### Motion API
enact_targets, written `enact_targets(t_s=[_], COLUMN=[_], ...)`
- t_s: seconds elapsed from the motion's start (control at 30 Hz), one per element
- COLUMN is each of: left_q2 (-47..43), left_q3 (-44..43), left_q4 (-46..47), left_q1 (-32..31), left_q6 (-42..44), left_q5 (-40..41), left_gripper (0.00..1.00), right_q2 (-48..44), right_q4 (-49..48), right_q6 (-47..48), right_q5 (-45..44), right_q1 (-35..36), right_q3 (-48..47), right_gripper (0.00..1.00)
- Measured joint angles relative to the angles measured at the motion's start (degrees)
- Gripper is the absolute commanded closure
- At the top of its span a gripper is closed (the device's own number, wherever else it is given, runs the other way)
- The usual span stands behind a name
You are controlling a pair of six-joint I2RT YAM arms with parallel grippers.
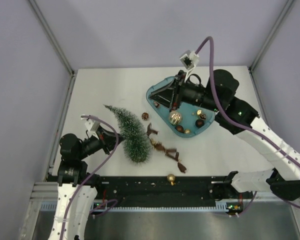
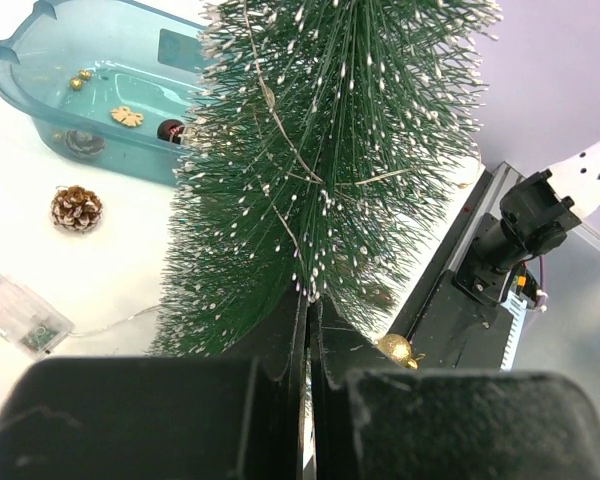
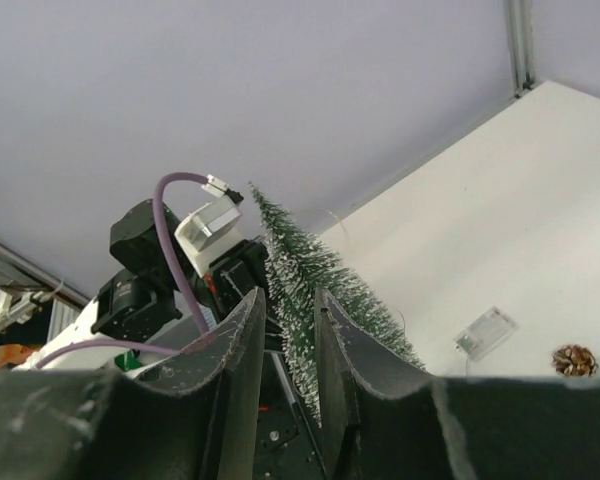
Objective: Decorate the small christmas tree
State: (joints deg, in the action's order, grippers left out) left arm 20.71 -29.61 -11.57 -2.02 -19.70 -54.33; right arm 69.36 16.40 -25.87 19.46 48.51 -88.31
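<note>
Leaning with its tip toward the far left and its wide end toward the near edge, the small christmas tree [image 1: 131, 134] occupies the left half of the counter [image 1: 225, 145], right in front of the left arm [image 1: 82, 147]. The left jaws are pressed together at its lower bristles, probably to steady it for dressing. Whether they pinch bristles or the thin light wire strung over the tree, I cannot tell. The right arm [image 1: 225, 97] reaches over the teal tray [image 1: 151, 96], where a gold bauble [image 1: 175, 117] and other trimmings lie. Its jaws stand slightly apart with nothing between them, which suits going for another piece. A pine cone [image 1: 145, 115] and a line of brown ornaments [image 1: 167, 150] lie on the counter just beside the tree, likely set out within easy reach.
</note>
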Motion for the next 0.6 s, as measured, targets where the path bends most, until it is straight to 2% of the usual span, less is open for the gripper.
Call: enact_targets(t_s=[0.13, 0.37, 0.5, 0.6], left_q2=[-0.50, -1.22, -1.22, -1.31], left_q3=[0.96, 1.51, 1.66, 1.66], left_q4=[1.03, 1.40, 1.51, 1.44], left_q1=[0.00, 0.00, 0.00, 0.00], left_q6=[-0.28, -0.37, -0.33, -0.26], left_q5=[0.11, 0.48, 1.16, 1.53], left_gripper=[1.00, 1.00, 1.00, 1.00], right_q2=[3.02, 2.80, -0.52, -2.69], right_q4=[1.14, 5.66, 8.52, 9.53], right_q6=[0.55, 3.78, 5.09, 5.09], right_q5=[-3.89, -16.74, -23.41, -25.53], right_q1=[2.25, 2.49, 2.49, 2.49], right_q3=[-2.19, -2.75, 5.05, 15.91], right_gripper=[0.73, 0.58, 0.54, 0.52])
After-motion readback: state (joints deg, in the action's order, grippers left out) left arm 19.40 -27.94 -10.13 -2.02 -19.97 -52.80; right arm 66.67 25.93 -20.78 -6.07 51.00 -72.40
